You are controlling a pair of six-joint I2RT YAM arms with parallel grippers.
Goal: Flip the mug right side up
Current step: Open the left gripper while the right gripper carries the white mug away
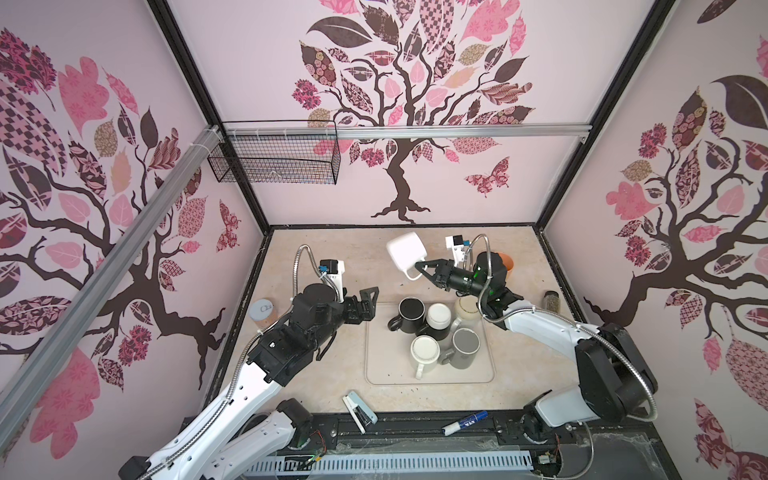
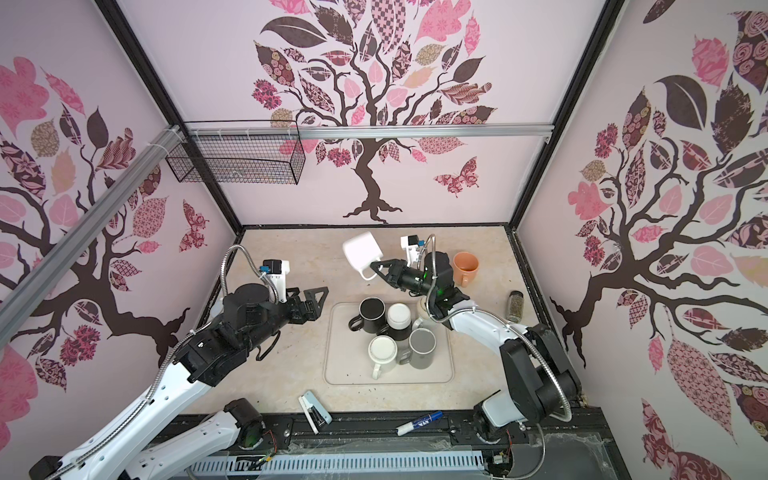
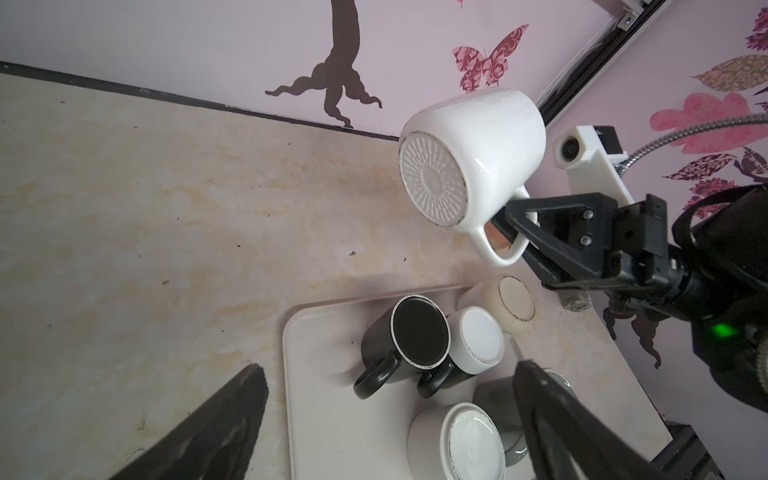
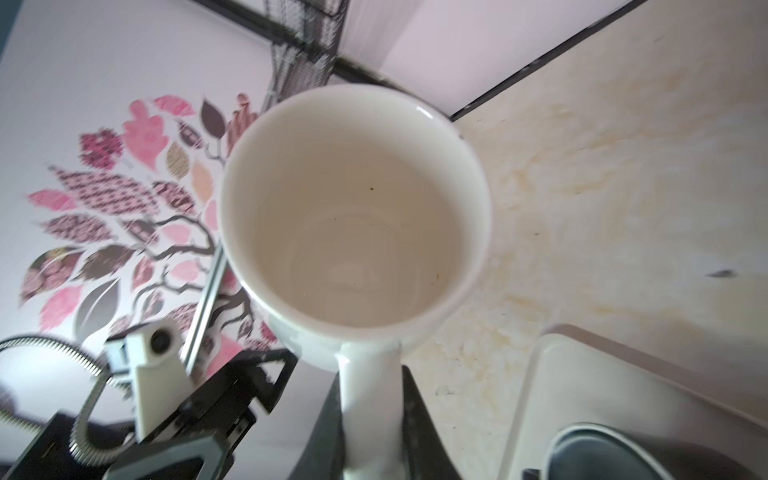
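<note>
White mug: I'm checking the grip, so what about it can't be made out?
- white mug handle, right wrist view: the end toward the gripper is cut off by the picture's edge.
- Its mouth, both top views: hidden by its own body.
- right gripper contact on the handle, top views: too small.

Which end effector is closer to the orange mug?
Right. The right end effector, gripping the white mug by its handle, is raised near the orange mug; the left end effector, open, is just left of the tray.

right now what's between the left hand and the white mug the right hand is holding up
Nothing: only bare tabletop shows between the left hand and the white mug in both top views.
</note>
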